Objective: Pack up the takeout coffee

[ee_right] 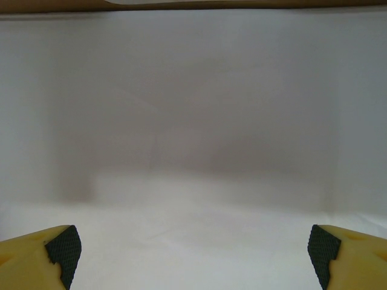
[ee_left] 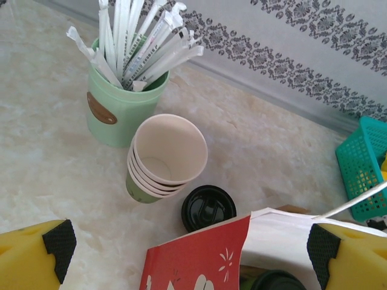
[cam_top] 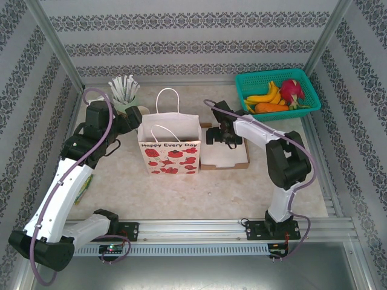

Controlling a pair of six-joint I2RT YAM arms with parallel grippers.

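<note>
The takeout coffee (ee_left: 275, 281) stands inside the paper bag (cam_top: 169, 146): its black lid and a strip of green side show through the bag's open mouth in the left wrist view. My left gripper (ee_left: 190, 251) hangs open over the bag's red-printed side (ee_left: 193, 260), with nothing between its fingers. In the top view that left gripper (cam_top: 133, 119) sits at the bag's left rear corner. My right gripper (cam_top: 211, 134) is at the bag's right side. It is open too, its fingertips (ee_right: 60, 248) wide apart before a plain white surface.
A stack of lidless cream cups (ee_left: 164, 158) and a loose black lid (ee_left: 208, 208) lie just behind the bag. A green cup of wrapped sticks (ee_left: 121, 103) stands further back. A shallow cardboard box (cam_top: 227, 158) sits right of the bag, a teal fruit basket (cam_top: 278, 90) at back right.
</note>
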